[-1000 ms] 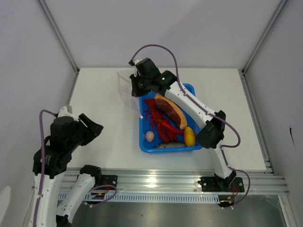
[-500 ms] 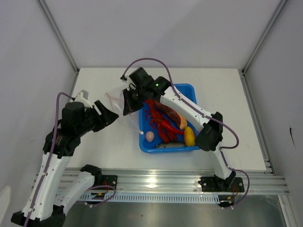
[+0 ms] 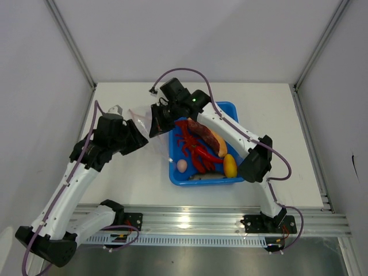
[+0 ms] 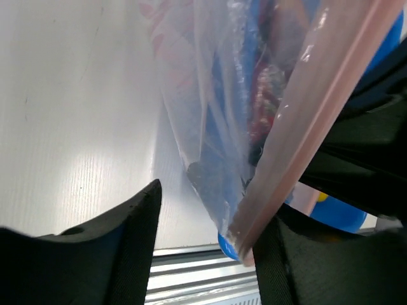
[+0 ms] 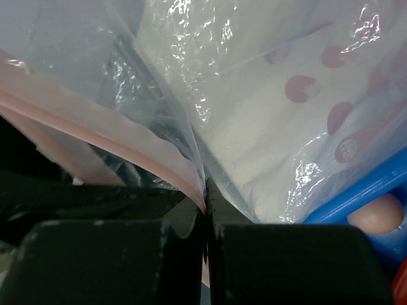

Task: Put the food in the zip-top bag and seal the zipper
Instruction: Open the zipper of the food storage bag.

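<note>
The clear zip-top bag (image 3: pixel 144 121) hangs just left of the blue tub (image 3: pixel 233 109), held up off the table. My right gripper (image 3: pixel 156 123) is shut on the bag's mouth edge; in the right wrist view the pink-red zipper strip (image 5: pixel 127 136) runs into the closed jaws (image 5: pixel 205 210). My left gripper (image 3: pixel 140 138) is open. In its wrist view (image 4: pixel 206 254) the bag's lower corner and the strip (image 4: pixel 318 121) lie between the fingers, close to the right one. The steak (image 3: pixel 207 135), red lobster (image 3: pixel 192 150), egg (image 3: pixel 181 165), yellow pepper (image 3: pixel 230 165) and fish (image 3: pixel 204 177) lie in the tub. The cucumber and slider are not visible.
The tub's rim (image 5: pixel 372 181) and the egg (image 5: pixel 375 216) show beside the bag in the right wrist view. White enclosure walls stand on three sides. The aluminium rail (image 3: pixel 218 218) runs along the near table edge.
My left arm has swung up and right from the table's left side, bringing its open jaws around the bag's corner. My right gripper has kept hold of the bag and shifted slightly left.
</note>
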You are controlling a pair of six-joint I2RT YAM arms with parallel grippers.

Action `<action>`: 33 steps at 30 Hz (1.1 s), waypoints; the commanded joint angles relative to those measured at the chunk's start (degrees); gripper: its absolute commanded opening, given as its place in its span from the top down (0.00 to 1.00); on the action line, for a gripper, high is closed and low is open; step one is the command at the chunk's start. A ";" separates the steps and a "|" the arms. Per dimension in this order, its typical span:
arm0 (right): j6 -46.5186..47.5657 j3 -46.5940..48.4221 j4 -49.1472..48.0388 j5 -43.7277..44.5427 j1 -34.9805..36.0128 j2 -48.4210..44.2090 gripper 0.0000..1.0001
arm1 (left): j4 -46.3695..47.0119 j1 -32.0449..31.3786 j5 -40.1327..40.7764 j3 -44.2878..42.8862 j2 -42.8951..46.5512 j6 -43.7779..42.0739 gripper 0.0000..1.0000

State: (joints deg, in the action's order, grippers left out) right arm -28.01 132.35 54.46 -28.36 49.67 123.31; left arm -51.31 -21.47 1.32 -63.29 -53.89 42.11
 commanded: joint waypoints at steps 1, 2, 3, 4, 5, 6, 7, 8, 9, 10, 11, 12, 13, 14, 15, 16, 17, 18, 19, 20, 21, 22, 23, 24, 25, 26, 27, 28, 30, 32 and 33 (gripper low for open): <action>-2.48 3.26 -1.81 -2.40 -1.77 -4.65 1.00 | -1.34 -0.50 5.18 -2.55 0.62 -0.88 0.49; -2.84 3.09 -2.07 -2.75 -2.12 -4.74 1.00 | -1.51 -0.50 5.53 -3.07 0.89 -2.10 0.60; -3.01 3.17 -2.42 -3.45 -2.73 -4.92 1.00 | -1.86 -0.50 6.14 -4.81 0.63 -2.73 0.70; -3.28 3.17 -2.51 -3.89 -3.08 -4.92 1.00 | -3.34 -0.50 6.67 -5.61 0.28 -3.34 0.80; -3.19 3.26 -2.60 -4.16 -3.35 -4.92 1.00 | -4.32 -0.50 7.20 -6.49 -0.77 -4.57 0.99; -3.19 3.17 -2.51 -4.33 -3.87 -4.92 1.00 | -5.72 -0.50 7.81 -9.02 -1.39 -4.75 0.99; -3.19 3.17 -2.34 -4.68 -4.23 -4.74 1.00 | -8.26 -0.50 9.12 -12.01 -2.09 -5.54 0.99; -2.84 3.00 -2.16 -4.86 -4.67 -4.65 1.00 | -9.24 -0.50 9.66 -14.73 -2.62 -6.07 0.99; -2.67 2.47 -1.81 -5.04 -4.93 -4.65 1.00 | -10.47 -0.50 10.19 -16.24 -3.41 -6.42 0.99; -2.14 2.03 -1.72 -4.52 -5.46 -4.65 1.00 | -13.26 -0.50 11.32 -20.34 -3.85 -6.95 0.99; -1.70 1.33 -1.55 -4.16 -5.81 -4.65 1.00 | -14.60 -0.50 11.68 -21.86 -4.29 -7.39 0.99; -1.18 0.02 -1.55 -4.16 -6.16 -4.65 1.00 | -16.26 -0.41 11.95 -23.36 -5.69 -7.74 0.99; -0.82 -0.60 -1.55 -4.33 -7.03 -4.57 1.00 | -18.37 -0.41 12.38 -28.07 -6.66 -7.83 0.99; -0.47 -1.13 -1.20 -4.07 -7.48 -4.22 1.00 | -22.39 -0.41 12.30 -29.51 -7.63 -7.92 0.99; 0.75 -1.48 -0.50 -3.46 -7.74 -3.87 1.00 | -24.17 -0.41 12.13 -30.66 -8.68 -8.09 0.99; 1.55 -1.22 0.29 -2.67 -8.53 -3.43 1.00 | -26.02 -0.41 11.69 -32.84 -10.78 -8.27 0.99; 2.16 -1.13 1.26 -1.19 -8.97 -2.99 1.00 | -27.77 -0.41 11.08 -34.69 -11.84 -8.27 0.99; 2.95 -1.31 2.22 -0.91 -9.32 -2.20 1.00 | -30.84 -0.41 10.64 -35.76 -12.81 -8.44 0.99; 3.31 -1.57 2.67 -0.82 -9.68 -1.76 1.00 | -32.17 -0.41 10.63 -36.20 -14.56 -8.62 0.99; 3.57 -1.57 3.72 -0.65 -10.55 -1.32 1.00 | -33.06 -0.41 10.63 -36.21 -15.19 -8.71 0.99; 4.10 -1.31 4.34 -0.47 -10.82 -0.10 1.00 | -33.24 -0.41 10.11 -35.07 -15.63 -9.23 0.99; 4.36 -0.96 4.78 -0.29 -11.00 0.53 1.00 | -33.24 -0.41 9.84 -34.63 -16.42 -9.67 0.99; 4.72 -0.78 5.30 -0.12 -11.09 1.05 1.00 | -32.98 -0.41 9.49 -33.93 -16.86 -9.68 0.99; 4.98 -0.70 5.57 -0.12 -11.00 1.58 1.00 | -31.59 -0.41 7.14 -31.75 -17.12 -10.02 1.00; 5.59 -0.78 5.75 -0.38 -10.82 2.28 0.98 | -30.79 -0.41 5.72 -31.03 -17.48 -10.38 0.99; 5.68 -1.22 5.84 -1.08 -10.47 2.64 0.94 | -29.82 -0.41 2.58 -28.06 -18.17 -10.29 0.99; 5.77 -1.48 5.92 -1.26 -10.30 2.99 0.93 | -28.33 -0.41 1.24 -27.77 -18.53 -10.47 0.99; 5.95 -1.66 6.01 -1.35 -10.03 3.60 0.91 | -26.41 -0.41 0.44 -27.16 -18.88 -10.29 1.00; 6.30 -1.93 6.54 -1.35 -9.42 3.87 0.77 | -25.07 -0.41 -0.88 -26.36 -19.85 -9.85 0.99; 6.82 -2.10 6.45 -0.03 -9.15 3.26 0.60 | -23.75 -0.41 -0.88 -26.71 -20.46 -9.85 0.99; 7.00 -2.19 6.36 0.58 -9.07 2.82 0.46 | -23.66 -0.41 -0.88 -26.89 -20.64 -9.85 0.99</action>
State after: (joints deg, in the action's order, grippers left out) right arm -23.16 129.84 59.59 -29.80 40.07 127.13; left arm -75.57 -21.78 2.79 -89.56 -74.83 33.41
